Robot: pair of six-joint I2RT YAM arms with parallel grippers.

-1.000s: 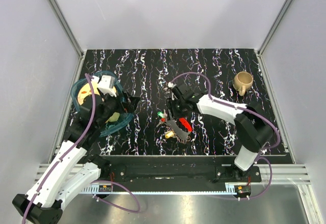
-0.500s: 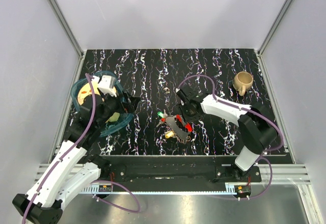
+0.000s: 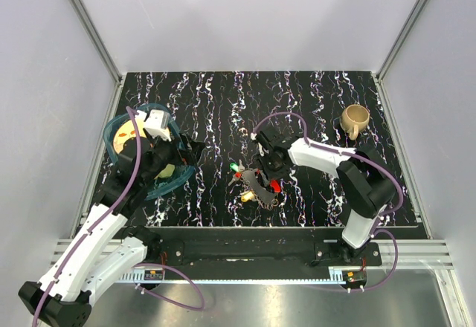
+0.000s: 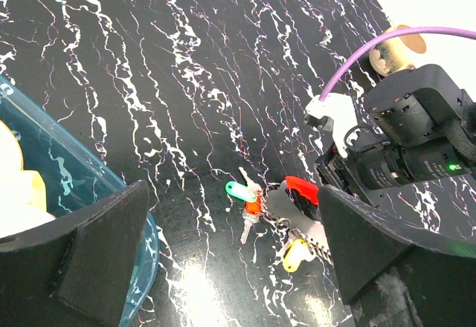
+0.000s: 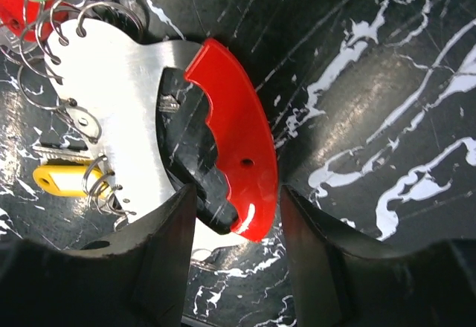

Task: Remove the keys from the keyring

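Observation:
The keyring is a flat silver plate (image 5: 119, 104) with a bright red piece (image 5: 238, 149) and wire loops. It lies on the black marbled table (image 3: 223, 104). On it hang a green-headed key (image 4: 239, 190), a yellow-headed key (image 5: 63, 180) and a red-headed key (image 4: 245, 227). My right gripper (image 5: 238, 197) is open and low over the table, one finger on each side of the red piece's end. My left gripper (image 4: 234, 187) is open and empty, well left of the keys above the bowl's edge. The bunch also shows in the top view (image 3: 253, 184).
A teal bowl (image 3: 123, 130) holding pale items stands at the left under my left arm. A tan mug (image 3: 355, 119) stands at the back right. Grey walls and metal rails bound the table.
My right gripper has moved right, from over the key bunch to the red piece, and turned so that its fingers straddle it. The left arm has not moved.

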